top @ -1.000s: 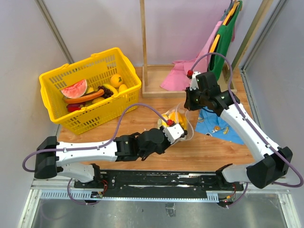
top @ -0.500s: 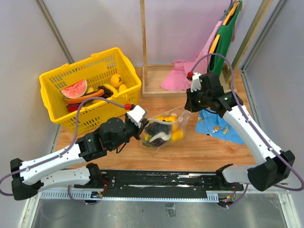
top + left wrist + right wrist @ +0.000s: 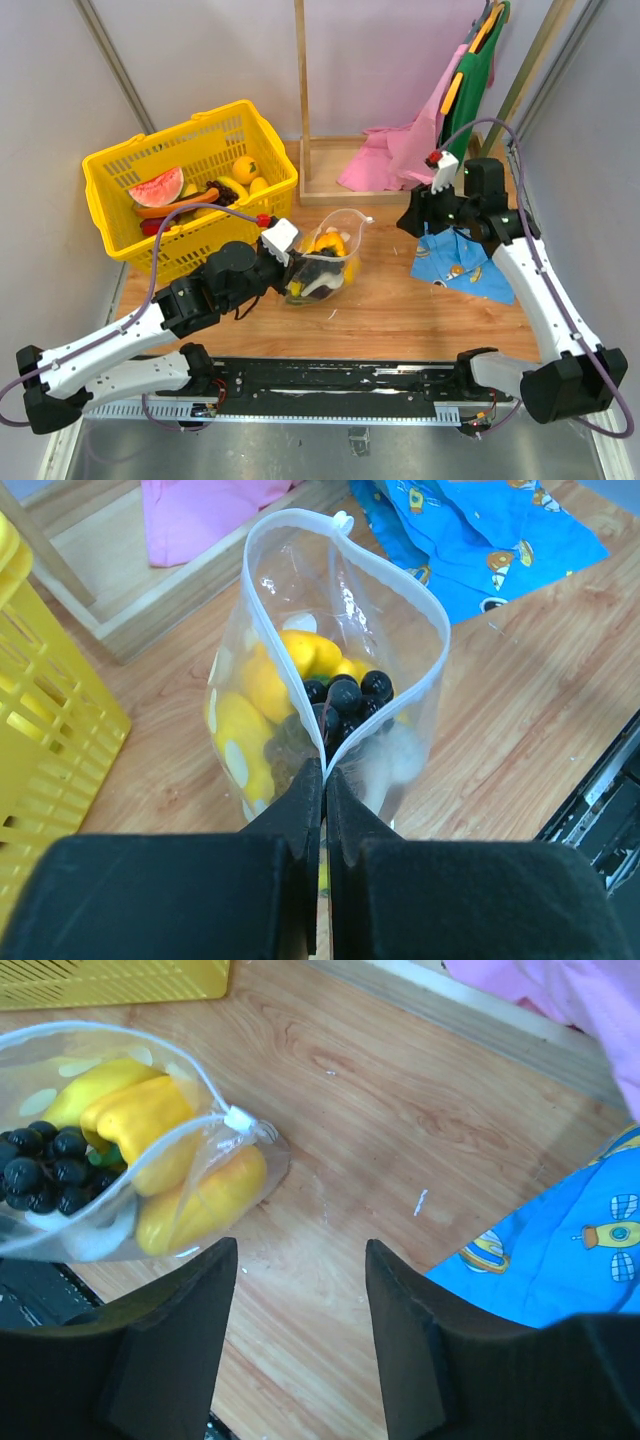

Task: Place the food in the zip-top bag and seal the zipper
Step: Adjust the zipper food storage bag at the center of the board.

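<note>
The clear dotted zip-top bag stands on the wood with its mouth gaping open. Inside it lies food: yellow pieces and a dark purple grape bunch. The white zipper rims the open mouth, and its slider sits at the far end. My left gripper is shut on the near end of the zipper, where both strips meet. It shows at the bag's left side in the top view. My right gripper hangs open over bare wood to the right of the bag, with nothing between its fingers.
A yellow basket with more toy food stands at the back left. A blue patterned cloth lies under the right arm. A wooden frame, a pink cloth and a hanging green garment are at the back.
My right gripper has opened, let go of the bag and drawn back to the right. The bag has shifted left with my shut left gripper, and its mouth now gapes.
</note>
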Motion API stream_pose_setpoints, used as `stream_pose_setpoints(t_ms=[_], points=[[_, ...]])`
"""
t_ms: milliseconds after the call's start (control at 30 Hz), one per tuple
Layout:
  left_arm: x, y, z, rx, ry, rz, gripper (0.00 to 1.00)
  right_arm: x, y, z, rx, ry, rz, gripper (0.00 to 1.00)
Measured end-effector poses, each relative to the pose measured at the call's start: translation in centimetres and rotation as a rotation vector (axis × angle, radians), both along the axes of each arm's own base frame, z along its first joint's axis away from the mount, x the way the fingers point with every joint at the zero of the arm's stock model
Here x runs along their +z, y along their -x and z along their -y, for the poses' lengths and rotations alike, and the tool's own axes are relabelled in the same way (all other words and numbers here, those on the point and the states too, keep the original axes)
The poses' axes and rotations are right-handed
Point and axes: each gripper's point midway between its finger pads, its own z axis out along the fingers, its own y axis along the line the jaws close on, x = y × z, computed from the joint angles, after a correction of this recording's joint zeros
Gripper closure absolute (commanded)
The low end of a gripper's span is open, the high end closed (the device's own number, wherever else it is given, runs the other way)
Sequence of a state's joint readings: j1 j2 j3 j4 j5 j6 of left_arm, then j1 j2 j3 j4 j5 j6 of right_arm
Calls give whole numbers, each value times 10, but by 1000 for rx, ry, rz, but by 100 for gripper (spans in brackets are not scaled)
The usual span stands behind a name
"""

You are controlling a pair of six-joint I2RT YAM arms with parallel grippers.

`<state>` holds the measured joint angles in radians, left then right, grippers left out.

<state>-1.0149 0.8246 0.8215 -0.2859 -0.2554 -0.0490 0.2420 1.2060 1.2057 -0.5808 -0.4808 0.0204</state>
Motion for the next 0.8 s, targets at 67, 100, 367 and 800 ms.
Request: stream_pose_setpoints(t_ms=[67, 100, 367, 800], points=[[0, -1, 0, 0, 1, -2, 100, 1, 4, 6, 11, -39, 24, 36], [0, 0, 0, -2, 1, -2, 100, 1, 7, 8, 26, -56, 44, 36], [3, 3, -3, -21, 0, 9, 100, -37, 30, -15, 257, -161, 123, 28], [3, 7, -6, -43, -4, 19, 100, -70, -14, -36, 400, -207, 308, 28]])
